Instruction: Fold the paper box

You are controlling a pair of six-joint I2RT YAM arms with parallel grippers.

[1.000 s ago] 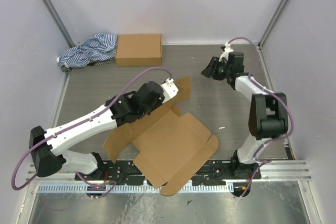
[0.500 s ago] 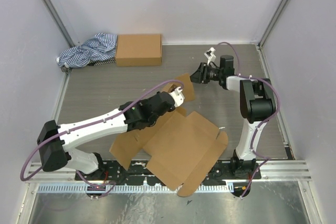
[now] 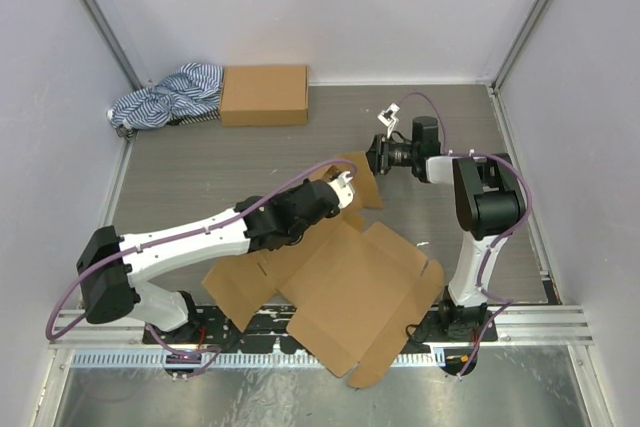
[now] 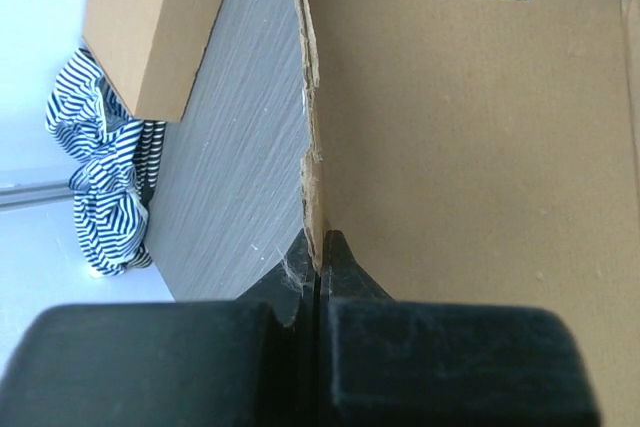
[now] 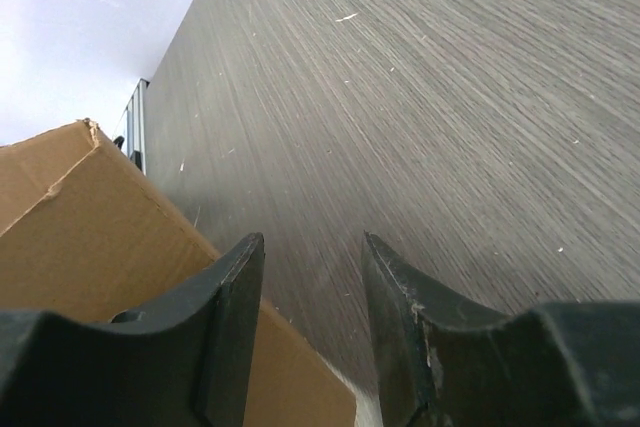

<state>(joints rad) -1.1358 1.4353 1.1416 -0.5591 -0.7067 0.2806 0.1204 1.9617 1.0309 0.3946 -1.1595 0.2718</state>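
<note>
**While the left jaws pinch a flap, the right jaws stand apart**

As I read the overhead view, the paper box (image 3: 350, 287) lies opened out on the table (image 3: 200, 167), towards the near side. Its nearest corner hangs over the front rail between the two arm bases. One flap at its far end stands up off the surface.

On that raised flap the left gripper (image 3: 345, 185) is pressed together. Through the left wrist camera I see the fingers (image 4: 345, 267) meeting on the flap's ragged edge, with the cardboard face running off to one side and bare table to the other.

At the same flap's right side sits the right gripper (image 3: 374, 155), jaws spread and holding nothing. Its wrist camera shows the flap's corner (image 5: 90, 217) beside one finger (image 5: 235, 277), with cardboard reaching into the gap only low down near the finger roots. Bare table shows between the tips. Whether that finger touches the cardboard I cannot tell.

Well apart, against the back wall, are a compact brown box (image 3: 264, 94) and a striped cloth (image 3: 165, 97).
</note>
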